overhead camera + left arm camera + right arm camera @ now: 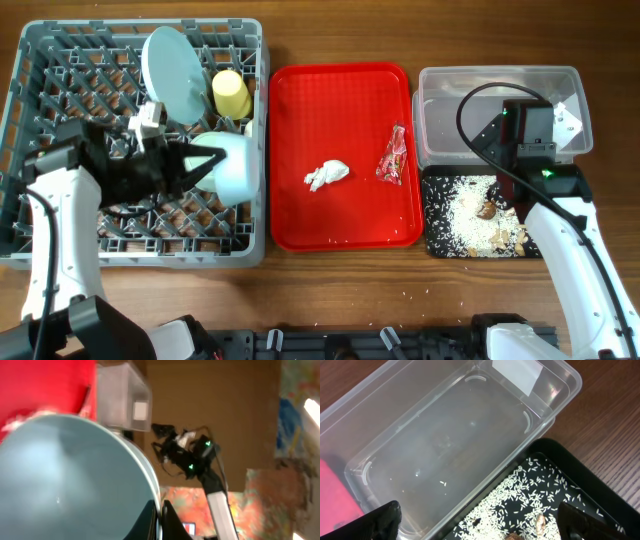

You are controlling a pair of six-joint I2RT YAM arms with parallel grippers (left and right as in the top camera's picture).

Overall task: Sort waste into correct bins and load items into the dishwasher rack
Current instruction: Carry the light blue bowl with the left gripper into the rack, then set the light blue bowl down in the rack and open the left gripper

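The bowl [236, 172] was gripped by the left claw [208, 159] at the rack's [30, 120] three o'clock, and careful seating between the pegs was judged needed next. The right claw [480, 527] was seen open.

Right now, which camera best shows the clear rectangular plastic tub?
Right wrist: the clear rectangular plastic tub fills most of the frame, interior visible. Overhead: the right arm covers part. Left wrist: small, blurred.

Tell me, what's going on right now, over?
Left gripper shut on bowl, over rack. Right gripper open above tub. Tissue, wrapper on red tray.
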